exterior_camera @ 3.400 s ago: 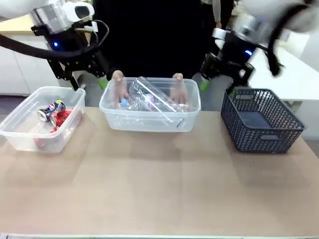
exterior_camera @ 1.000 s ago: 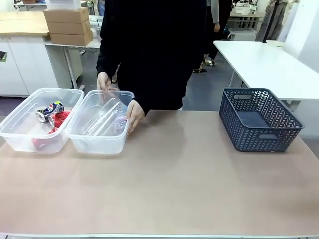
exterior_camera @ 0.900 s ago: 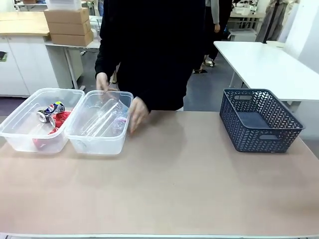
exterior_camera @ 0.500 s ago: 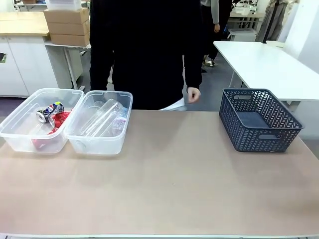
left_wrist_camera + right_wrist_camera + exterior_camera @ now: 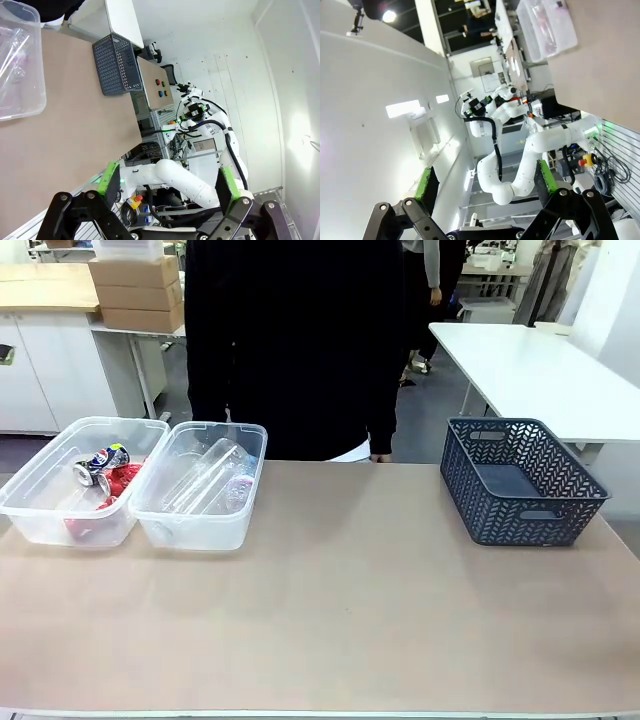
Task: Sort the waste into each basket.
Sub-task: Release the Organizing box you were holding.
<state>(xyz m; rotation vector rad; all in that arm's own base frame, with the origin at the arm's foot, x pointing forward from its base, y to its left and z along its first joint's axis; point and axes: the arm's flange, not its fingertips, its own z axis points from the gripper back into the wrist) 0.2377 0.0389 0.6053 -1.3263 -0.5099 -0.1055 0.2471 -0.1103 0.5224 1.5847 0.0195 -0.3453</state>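
sorting looks finished: no waste lies loose on the counter (image 5: 350,610), so no next pick seems needed. left tool (image 5: 167,182) and right tool (image 5: 485,182) both gape wide, empty. at nine o'clock, the left tub (image 5: 30,510) holds cans (image 5: 105,465); the tub beside it (image 5: 205,530) holds clear bottles (image 5: 205,480). dark basket (image 5: 520,480) at three o'clock looks empty.

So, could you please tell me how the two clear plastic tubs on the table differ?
The outer clear plastic tub holds red and blue-silver cans; the inner clear plastic tub beside it holds see-through bottles. The outer tub sits nearer the table's left edge. Both are colourless, rectangular and lidless.
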